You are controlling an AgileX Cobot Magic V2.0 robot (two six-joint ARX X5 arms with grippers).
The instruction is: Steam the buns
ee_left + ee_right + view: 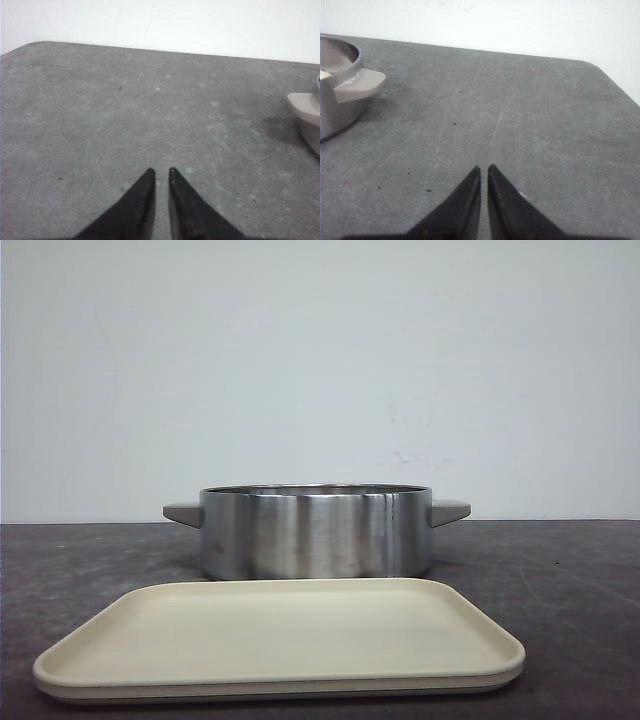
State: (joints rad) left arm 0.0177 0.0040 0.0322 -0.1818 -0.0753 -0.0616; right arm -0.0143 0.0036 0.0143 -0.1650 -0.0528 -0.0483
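- Closest to the front camera is a cream tray. It is flat with nothing on it, and its long side runs left to right.
- Just behind the tray stands a shiny metal pot with a gray handle sticking out on each side. From this low view I cannot see inside the pot.
- No buns show in the front view, so I cannot tell where they are or which way they face. No arms show here either.
- Left wrist view: the left gripper has its two black tips almost together, with only a thin gap, and holds nothing. One pot handle peeks in at the edge.
- Right wrist view: the right gripper also has its tips nearly touching and holds nothing. The pot's rim and its other handle show here, and a small pale bit sits inside the rim; I cannot tell what it is.
- Everything sits on a dark gray, speckled table with rounded corners. Behind it is a plain white wall.
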